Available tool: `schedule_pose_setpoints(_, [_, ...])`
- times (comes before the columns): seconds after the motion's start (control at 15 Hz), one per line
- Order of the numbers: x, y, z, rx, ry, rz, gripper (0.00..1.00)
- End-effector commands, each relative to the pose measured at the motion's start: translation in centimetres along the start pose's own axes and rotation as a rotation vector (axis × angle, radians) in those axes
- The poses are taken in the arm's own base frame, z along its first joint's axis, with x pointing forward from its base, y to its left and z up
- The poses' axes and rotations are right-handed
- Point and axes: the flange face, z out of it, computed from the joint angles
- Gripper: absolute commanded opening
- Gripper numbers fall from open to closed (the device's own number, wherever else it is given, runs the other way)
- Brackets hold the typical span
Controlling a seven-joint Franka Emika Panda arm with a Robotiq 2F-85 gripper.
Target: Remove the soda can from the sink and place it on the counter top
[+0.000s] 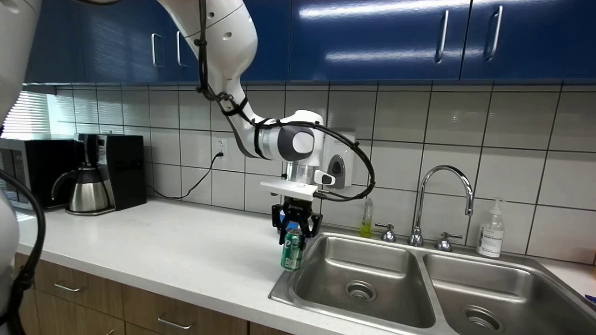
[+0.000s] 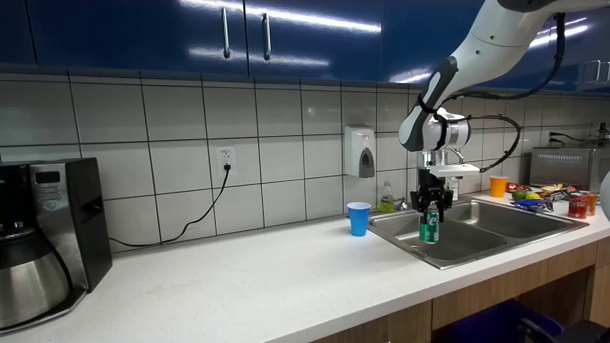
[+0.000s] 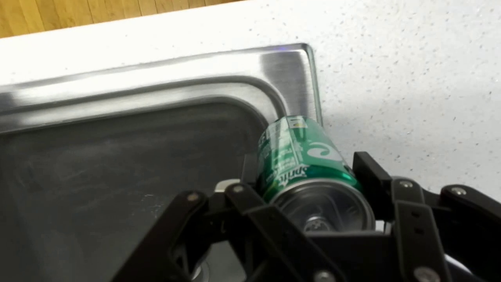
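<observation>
The green soda can (image 1: 292, 256) is upright between the fingers of my gripper (image 1: 293, 242). In an exterior view the can (image 2: 429, 231) hangs in the air at the near-side edge of the sink (image 2: 469, 263). In the wrist view the can (image 3: 305, 150) overlaps the corner rim of the sink (image 3: 287, 78), its silvery top toward the camera. The finger pads of my gripper (image 3: 307, 168) press on both sides of it. The pale counter top (image 1: 186, 251) lies beside the sink and also shows in an exterior view (image 2: 238, 286).
A blue cup (image 2: 359, 221) stands on the counter beside the sink; my gripper partly hides it in an exterior view. A coffee maker (image 2: 71, 224) stands farther along. A chrome faucet (image 1: 419, 209) and a soap bottle (image 1: 491, 235) are behind the sink. An orange cup (image 2: 498, 186) and snacks stand beyond.
</observation>
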Motion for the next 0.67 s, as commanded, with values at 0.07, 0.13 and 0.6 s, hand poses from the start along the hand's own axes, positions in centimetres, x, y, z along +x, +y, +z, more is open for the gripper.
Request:
schedule_pose_setpoints(0.07, [-1.5, -4.9, -0.1, -0.015, 0.013, -0.108, 0.38])
schedule_pose_setpoints(0.13, [-1.6, -5.9, 0.2, -0.016, 0.011, -0.126, 0.38])
schedule_pose_setpoints(0.6, [-1.8, -10.5, 2.4, -0.012, -0.002, -0.207, 0.38])
